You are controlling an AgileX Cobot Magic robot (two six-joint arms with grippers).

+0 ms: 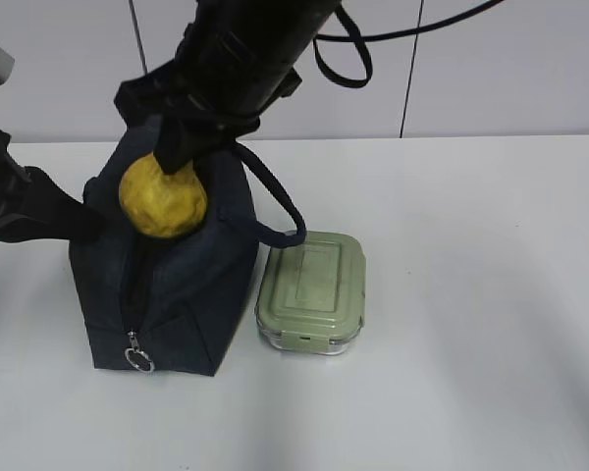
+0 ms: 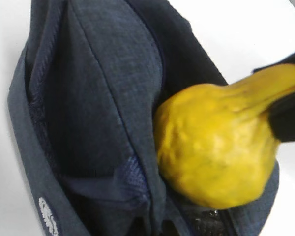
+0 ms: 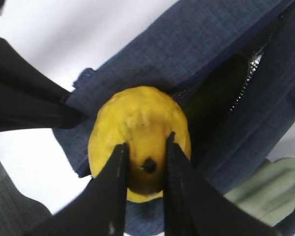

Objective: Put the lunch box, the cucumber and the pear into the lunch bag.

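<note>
Pear point(image 1: 163, 199): one, yellow and lumpy, held by its neck above the open top of the bag, body hanging down at the slit.
Right gripper point(image 3: 144, 164): its two black fingers point(image 3: 114, 187) pinch the pear's neck, one on each side of the dark stem tip; it reaches in from above, across the middle of the exterior view.
Bag point(image 1: 177, 294): one, dark navy, standing on the white table point(image 1: 471, 294), zipper open along the top, ring pull point(image 1: 137, 359) hanging at the near end, handle point(image 1: 275, 211) looping toward the box.
Left gripper point(image 1: 39, 211): grips the bag's left top edge and holds it out; the jaws are fully clamped.
Cucumber point(image 3: 214, 96): one, dark green, visible inside the bag through the open slit, below the pear.
Box point(image 1: 311, 290): one, sage-green lid, on the table just right of the bag, outside it.
</note>
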